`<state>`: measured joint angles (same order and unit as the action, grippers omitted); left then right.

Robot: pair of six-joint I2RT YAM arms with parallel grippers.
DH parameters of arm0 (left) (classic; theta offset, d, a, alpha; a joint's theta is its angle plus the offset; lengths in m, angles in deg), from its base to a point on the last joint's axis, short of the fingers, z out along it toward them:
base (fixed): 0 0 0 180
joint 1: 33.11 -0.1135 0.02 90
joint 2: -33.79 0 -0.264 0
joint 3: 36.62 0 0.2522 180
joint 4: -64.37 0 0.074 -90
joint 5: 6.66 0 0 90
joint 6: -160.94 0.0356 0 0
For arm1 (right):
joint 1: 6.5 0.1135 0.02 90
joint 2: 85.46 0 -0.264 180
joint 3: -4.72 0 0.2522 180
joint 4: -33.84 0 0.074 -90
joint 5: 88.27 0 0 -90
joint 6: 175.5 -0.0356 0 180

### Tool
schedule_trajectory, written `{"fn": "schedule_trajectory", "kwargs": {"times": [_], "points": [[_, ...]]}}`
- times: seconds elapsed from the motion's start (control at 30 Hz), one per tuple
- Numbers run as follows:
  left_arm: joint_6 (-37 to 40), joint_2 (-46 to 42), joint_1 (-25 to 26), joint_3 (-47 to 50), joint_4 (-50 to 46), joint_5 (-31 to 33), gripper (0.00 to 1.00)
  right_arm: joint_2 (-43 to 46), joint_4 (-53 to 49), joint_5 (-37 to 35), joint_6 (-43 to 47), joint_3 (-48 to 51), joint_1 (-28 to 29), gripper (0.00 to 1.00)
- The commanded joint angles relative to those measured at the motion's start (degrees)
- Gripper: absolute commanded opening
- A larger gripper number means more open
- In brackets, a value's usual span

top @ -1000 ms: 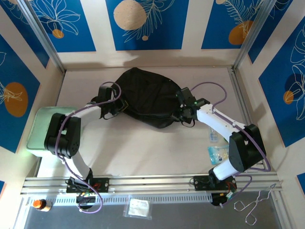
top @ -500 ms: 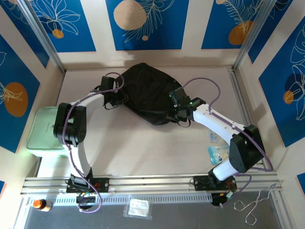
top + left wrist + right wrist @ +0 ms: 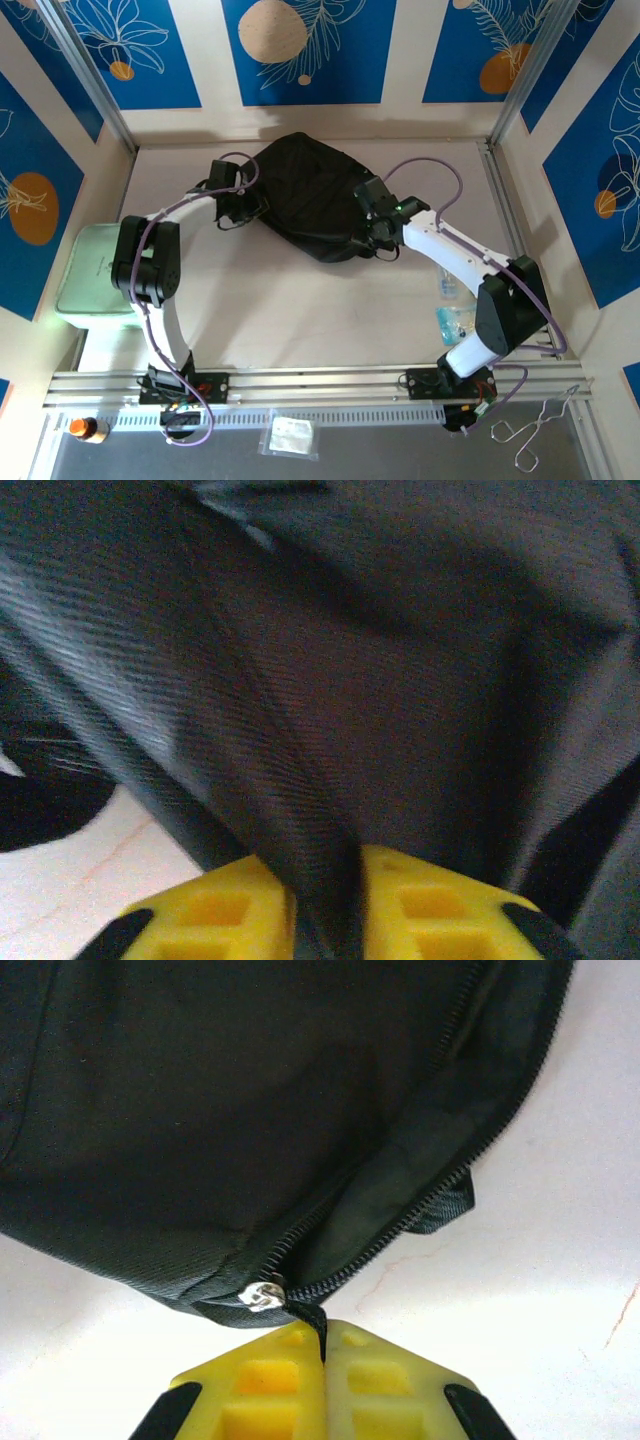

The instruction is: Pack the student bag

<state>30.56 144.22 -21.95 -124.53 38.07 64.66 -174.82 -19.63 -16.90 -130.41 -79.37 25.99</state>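
Sitting farther back now: student bag [image 3: 300, 190]

Black student bag [image 3: 305, 195] — slumped flat, zipper [image 3: 400, 1225] part-open.

Left arm [image 3: 165, 340] and right arm [image 3: 450, 250]: white tubular links joined by bulky black joint housings, each mounted on a black base [image 3: 180, 385], with a purple cable [image 3: 430, 180] running along the links in loose loops. A small green light [image 3: 398, 210] glows on the right wrist housing. Left fingers [image 3: 220, 910] and right fingers [image 3: 250, 1380]: yellow moulded blocks with rectangular recesses and black outer corners.
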Motion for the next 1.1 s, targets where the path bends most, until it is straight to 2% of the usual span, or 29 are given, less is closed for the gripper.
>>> {"fn": "schedule_trajectory", "kwargs": {"times": [0.0, 0.1, 0.3, 0.47, 0.57, 0.6, 0.7, 0.8, 1.07], "points": [[-0.1, -2.6, -2.5, 1.7, -1.5, 3.2, 0.41, -1.7, 2.2, 2.5, 6.3, -5.0, 2.4, 0.00], [-1.8, -7.2, -2.6, 6.1, -0.1, 3.4, 0.50, -4.3, 3.6, 5.3, 9.1, -8.6, 4.4, 0.00], [-3.9, -15.7, -2.5, 13.1, -0.3, 0.9, 0.57, -10.7, 5.7, 10.2, 13.4, -17.4, 9.1, 0.00], [-11.1, -20.8, -2.3, 19.8, 5.5, -5.1, 0.60, -15.3, 7.0, 14.3, 14.1, -22.6, 12.2, 0.00], [-17.7, -23.0, -2.0, 24.8, 12.7, -8.5, 0.60, -16.8, 7.6, 16.0, 13.6, -23.0, 13.4, 0.00], [-20.2, -23.4, -1.8, 26.3, 15.3, -9.4, 0.60, -17.1, 7.8, 16.5, 13.4, -22.8, 13.8, 0.00], [-27.9, -22.8, -1.6, 30.1, 24.1, -12.6, 0.50, -17.7, 8.2, 17.8, 12.6, -21.9, 14.4, 0.00], [-33.8, -20.9, -1.5, 31.9, 31.9, -14.0, 0.47, -18.1, 8.4, 18.4, 12.2, -21.3, 15.1, 0.00], [-37.9, -16.3, -0.9, 32.2, 38.8, -14.3, 0.39, -18.1, 8.6, 19.1, 11.2, -19.6, 15.8, 0.00]]}}
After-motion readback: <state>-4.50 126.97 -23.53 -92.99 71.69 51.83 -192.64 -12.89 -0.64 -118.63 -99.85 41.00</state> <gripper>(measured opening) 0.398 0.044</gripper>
